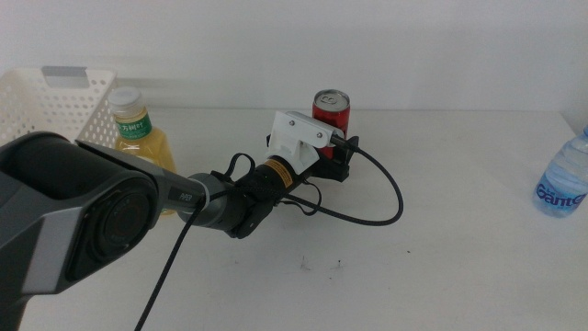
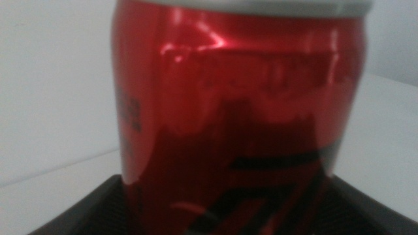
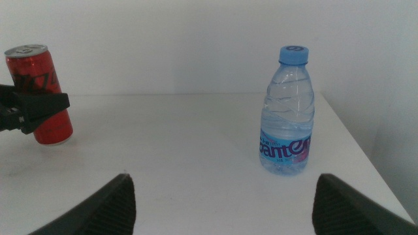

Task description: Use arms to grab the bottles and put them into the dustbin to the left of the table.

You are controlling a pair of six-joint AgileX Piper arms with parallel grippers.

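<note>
On table (image 1: 441,276): water bottle (image 3: 287,117) label reads "ganten"; red can (image 1: 332,112) between left gripper (image 1: 335,158) jaws.

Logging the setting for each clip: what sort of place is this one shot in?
Likely a lab or test bench: a bare white table against a plain white wall, holding only a red can, a tea bottle, a water bottle and a white basket.

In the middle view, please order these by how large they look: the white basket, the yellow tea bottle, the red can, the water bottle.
1. white basket, though cut off by the frame
2. yellow tea bottle, partly behind the left arm
3. red can and water bottle: both partly hidden, unsure
</note>
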